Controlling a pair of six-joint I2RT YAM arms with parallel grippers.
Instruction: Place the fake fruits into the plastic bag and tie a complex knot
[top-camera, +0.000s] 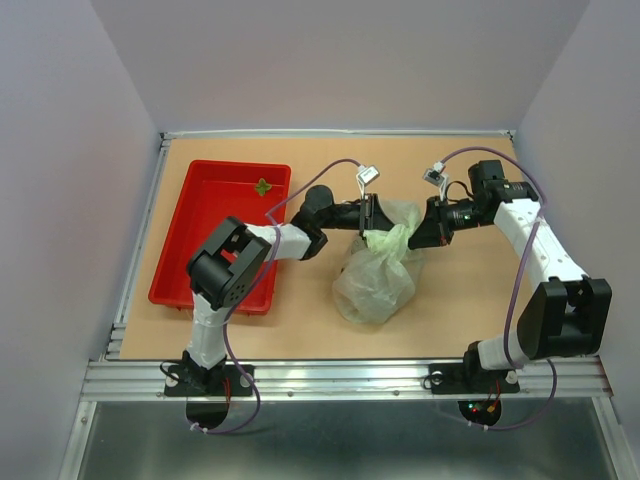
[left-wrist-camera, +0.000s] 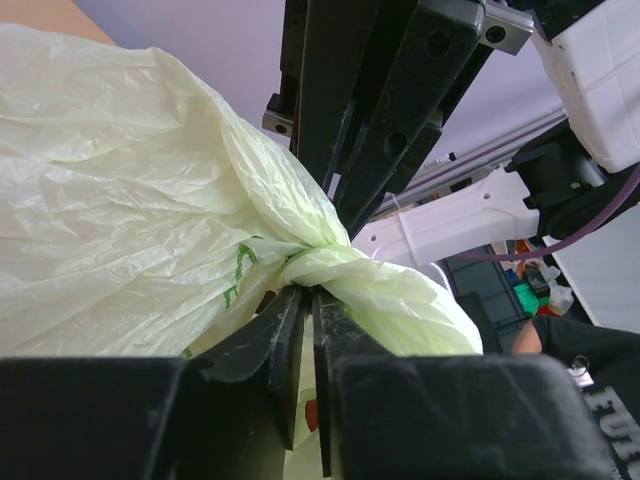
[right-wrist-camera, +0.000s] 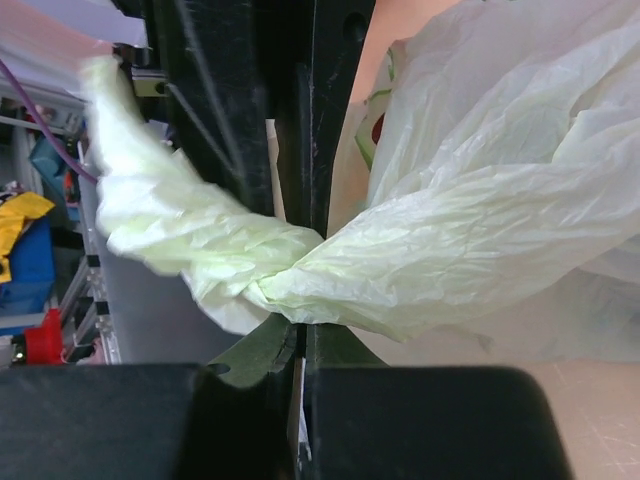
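Observation:
The pale-green plastic bag (top-camera: 373, 280) sits mid-table, its top drawn up between my two grippers. My left gripper (top-camera: 371, 214) is starting to open around one bunched handle strip (left-wrist-camera: 330, 262). My right gripper (top-camera: 424, 226) is shut on the other strip (right-wrist-camera: 300, 270), whose loose end sticks out left. The right gripper (right-wrist-camera: 300, 328) pinches its strip where it twists tight. The fake fruits are mostly hidden in the bag; a red patch (left-wrist-camera: 313, 412) shows through the plastic, also in the right wrist view (right-wrist-camera: 377, 128). No finished knot shows.
A red rectangular tray (top-camera: 200, 250) lies at the left with a small green piece (top-camera: 262, 186) near its far end. The left arm reaches over the tray's right edge. A raised rim (top-camera: 330, 133) bounds the table's far side.

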